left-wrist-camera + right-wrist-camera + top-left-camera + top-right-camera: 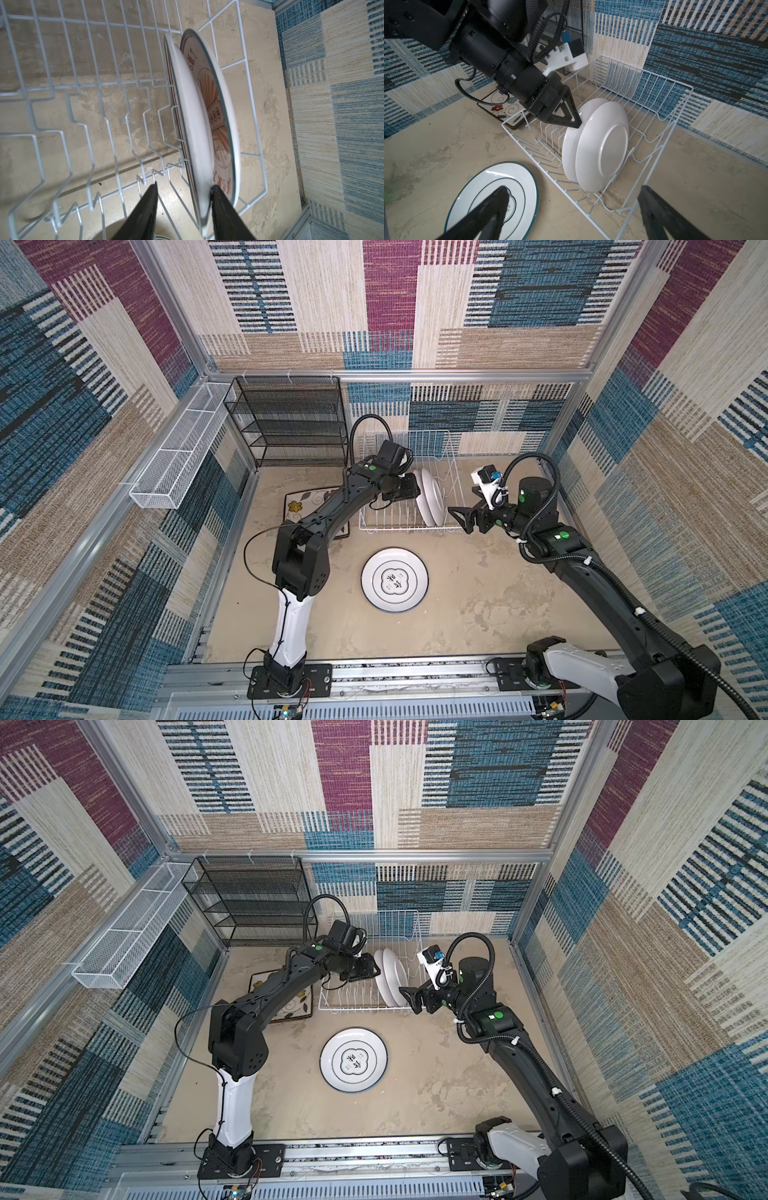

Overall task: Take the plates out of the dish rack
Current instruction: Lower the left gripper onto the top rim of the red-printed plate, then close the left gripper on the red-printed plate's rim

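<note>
The white wire dish rack (407, 528) (365, 1009) holds two round white plates (430, 502) (390, 979) upright at its right end. My left gripper (409, 488) (185, 185) reaches into the rack, jaws open and straddling the top rim of the left plate (193, 116) (569, 149). One finger sits against that plate's far face, in front of the orange-printed plate (217, 97); the other stands well apart. My right gripper (463, 522) (573, 189) hangs open and empty by the rack's front right corner. A round plate (395, 579) (519, 176) and a square flowered plate (297, 504) (496, 108) lie on the table.
A black mesh shelf unit (286, 423) stands at the back left beside the rack. A long white mesh basket (174, 464) hangs on the left wall. Patterned walls close in on three sides. My left arm crosses above the square plate.
</note>
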You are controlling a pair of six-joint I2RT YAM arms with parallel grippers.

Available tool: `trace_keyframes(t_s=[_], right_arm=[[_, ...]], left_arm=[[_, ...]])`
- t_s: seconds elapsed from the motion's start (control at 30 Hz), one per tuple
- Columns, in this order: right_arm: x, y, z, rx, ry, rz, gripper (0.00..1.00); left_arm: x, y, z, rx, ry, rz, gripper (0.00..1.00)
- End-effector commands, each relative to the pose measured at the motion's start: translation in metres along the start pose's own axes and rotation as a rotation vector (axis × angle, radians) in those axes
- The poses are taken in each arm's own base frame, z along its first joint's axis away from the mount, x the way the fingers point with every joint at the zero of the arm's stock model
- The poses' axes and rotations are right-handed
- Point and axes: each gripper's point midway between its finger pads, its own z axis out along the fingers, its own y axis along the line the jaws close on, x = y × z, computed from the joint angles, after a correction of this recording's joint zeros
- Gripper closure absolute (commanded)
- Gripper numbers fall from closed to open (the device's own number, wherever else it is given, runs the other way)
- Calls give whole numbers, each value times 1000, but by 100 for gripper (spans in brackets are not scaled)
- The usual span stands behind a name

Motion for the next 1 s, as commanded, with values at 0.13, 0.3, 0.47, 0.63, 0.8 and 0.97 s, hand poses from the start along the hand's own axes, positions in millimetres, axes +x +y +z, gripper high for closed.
trace_keyframes(t_s=[0.13, 0.3, 0.47, 0.63, 0.8, 0.97], right_arm=[[-7, -6, 0, 34, -28, -10, 1], [-5, -6, 1, 32, -26, 2, 1], [-6, -7, 0, 40, -26, 3, 1], [-6, -6, -1, 40, -34, -2, 1], [-5, -6, 1, 35, -28, 10, 1], [-8, -8, 0, 46, -33, 10, 1]], left_arm=[[-4, -5, 13, 30, 10, -29, 57], [-2, -2, 19, 27, 18, -49, 63], [2, -5, 25, 59, 42, -68, 74], [6, -3, 26, 59, 44, -78, 81], [9, -4, 30, 67, 53, -97, 85], [9, -6, 28, 79, 54, -107, 92]])
